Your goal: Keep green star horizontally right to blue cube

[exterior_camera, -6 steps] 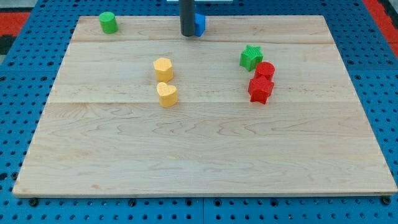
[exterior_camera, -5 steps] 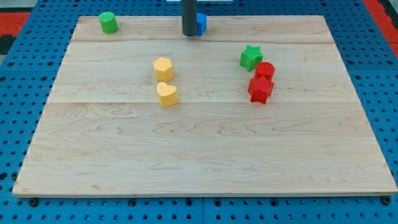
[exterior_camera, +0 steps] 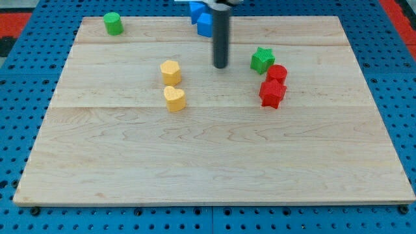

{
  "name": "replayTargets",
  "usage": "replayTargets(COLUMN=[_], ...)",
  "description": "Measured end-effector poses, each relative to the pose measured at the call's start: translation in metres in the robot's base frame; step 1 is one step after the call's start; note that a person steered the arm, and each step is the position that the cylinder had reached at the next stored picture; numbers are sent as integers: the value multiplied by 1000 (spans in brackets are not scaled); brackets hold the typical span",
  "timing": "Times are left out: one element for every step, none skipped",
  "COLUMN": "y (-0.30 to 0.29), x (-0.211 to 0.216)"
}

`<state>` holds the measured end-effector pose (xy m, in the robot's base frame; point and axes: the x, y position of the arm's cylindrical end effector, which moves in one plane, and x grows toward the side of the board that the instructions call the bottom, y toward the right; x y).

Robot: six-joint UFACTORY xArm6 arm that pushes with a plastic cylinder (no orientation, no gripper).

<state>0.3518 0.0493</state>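
The green star (exterior_camera: 262, 60) lies on the wooden board (exterior_camera: 208, 149) at the view's upper right, touching the red blocks below it. The blue cube (exterior_camera: 205, 24) sits at the board's top edge near the middle, partly hidden by the rod. A second blue block (exterior_camera: 195, 9) shows just above it at the view's top. My tip (exterior_camera: 221, 66) stands on the board to the left of the green star, with a gap between them, and below the blue cube.
A red cylinder (exterior_camera: 277, 73) and a red star (exterior_camera: 272, 93) sit right below the green star. A yellow hexagon (exterior_camera: 170, 71) and a yellow heart (exterior_camera: 174, 98) lie left of centre. A green cylinder (exterior_camera: 113, 23) stands at the top left corner.
My tip has moved from beside the blue cube at the top edge down and to the right, towards the green star. The blocks have not visibly moved.
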Motion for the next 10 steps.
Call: replayTargets(y=[27, 62, 50, 97, 123, 118, 74, 32, 84, 134], x=[-39, -39, -15, 8, -19, -47, -41, -39, -43, -61])
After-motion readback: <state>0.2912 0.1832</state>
